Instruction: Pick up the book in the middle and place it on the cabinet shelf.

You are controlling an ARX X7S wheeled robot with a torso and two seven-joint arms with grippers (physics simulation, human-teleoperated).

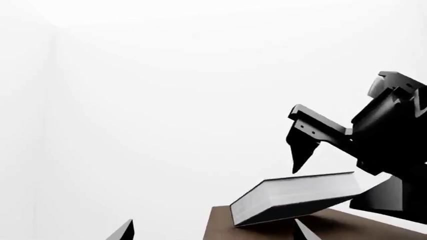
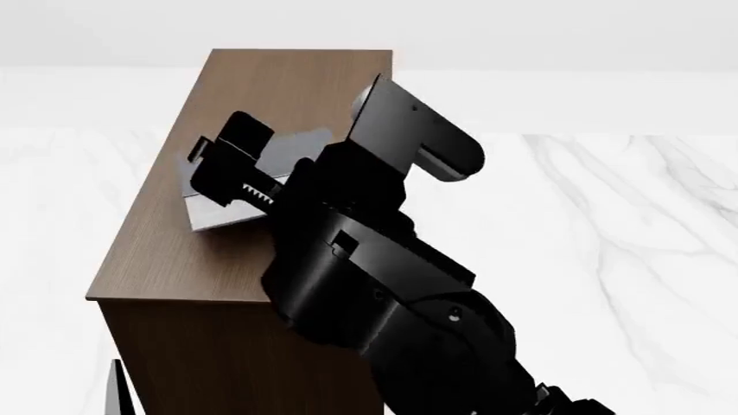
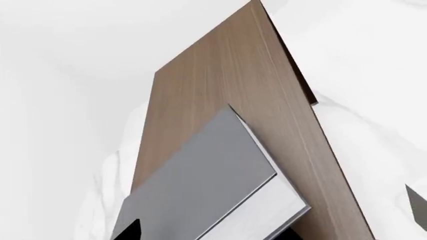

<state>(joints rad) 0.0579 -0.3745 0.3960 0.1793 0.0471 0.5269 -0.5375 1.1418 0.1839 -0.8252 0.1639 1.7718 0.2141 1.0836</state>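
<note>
The right pincer [image 2: 231, 169] grips the book [image 2: 225, 212], which sits tilted on top of the cabinet shelf [image 2: 289, 86], one end down on the wood. The left pincer [image 1: 213, 234] shows only two finger tips, so I cannot tell its state.

Big black right arm [image 2: 369, 285] in front of most of the book [image 2: 219, 212] in the head view, so only part of the grey cover and white side showing. Near end of the cabinet [image 2: 150, 259] cut off at the bottom edge there. Book [image 3: 200, 185] cut off at the bottom of the right wrist view. Right gripper [image 1: 313, 145] half hidden: the tips of both fingers showing. Two dark tips [image 1: 123, 231] at the bottom of the left wrist view, cut short.
</note>
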